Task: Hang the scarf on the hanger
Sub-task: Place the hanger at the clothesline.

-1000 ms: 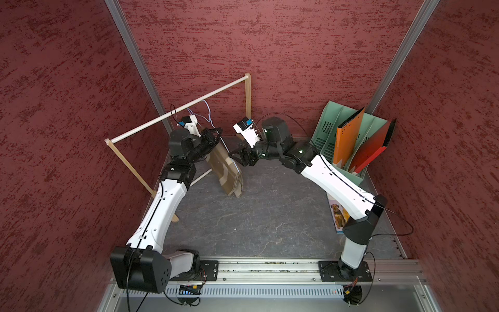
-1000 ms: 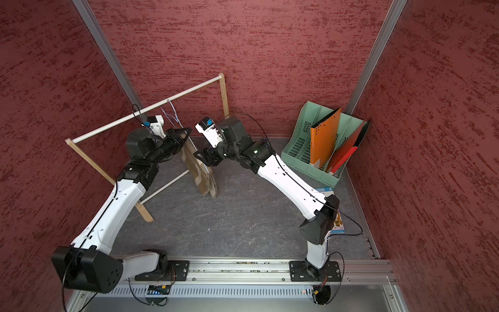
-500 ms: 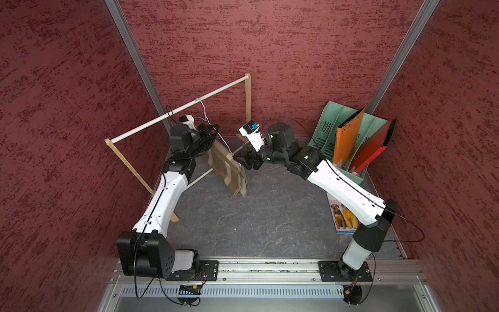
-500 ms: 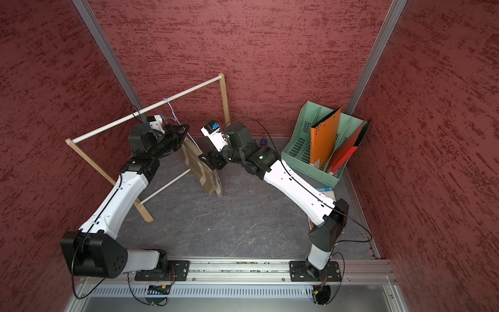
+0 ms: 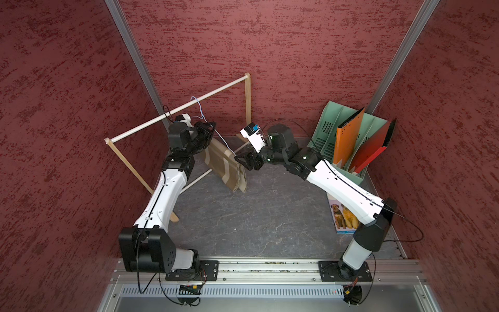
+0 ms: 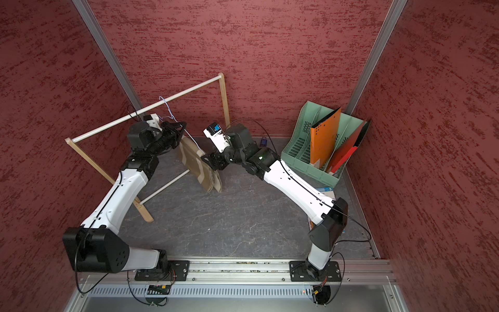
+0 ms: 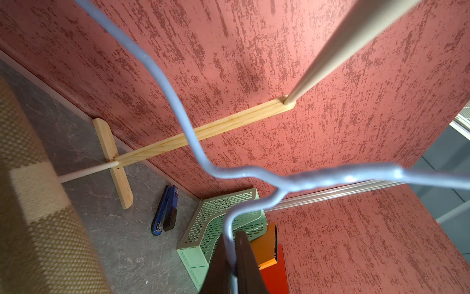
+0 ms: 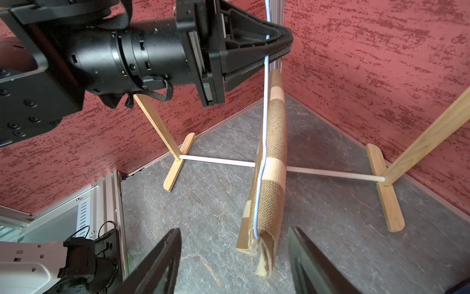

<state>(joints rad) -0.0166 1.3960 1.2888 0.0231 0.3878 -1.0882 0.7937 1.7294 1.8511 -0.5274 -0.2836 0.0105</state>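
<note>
The light-blue wire hanger (image 5: 224, 141) (image 6: 195, 140) (image 7: 178, 107) (image 8: 264, 127) is pinched in my shut left gripper (image 5: 213, 126) (image 6: 184, 126) (image 7: 230, 244) (image 8: 279, 43). Its hook reaches the rack's top rod; whether it rests on the rod I cannot tell. The brown-tan plaid scarf (image 5: 226, 167) (image 6: 199, 164) (image 7: 33, 203) (image 8: 274, 142) is folded over the hanger's lower bar and hangs clear of the floor. My right gripper (image 5: 239, 160) (image 6: 207, 161) (image 8: 234, 230) is open beside the scarf's upper part, apart from it and holding nothing.
The wooden rack with white rods (image 5: 178, 109) (image 6: 140, 110) stands at the back left. A green file sorter (image 5: 329, 127) with orange and red folders fills the back right corner. A dog-picture book (image 5: 341, 218) lies under my right arm. A blue stapler (image 7: 165, 211) lies by the back wall.
The left arm has moved the hanger with the scarf slightly back toward the top rod. The right arm's elbow has swung outward; its gripper stays open by the scarf.
</note>
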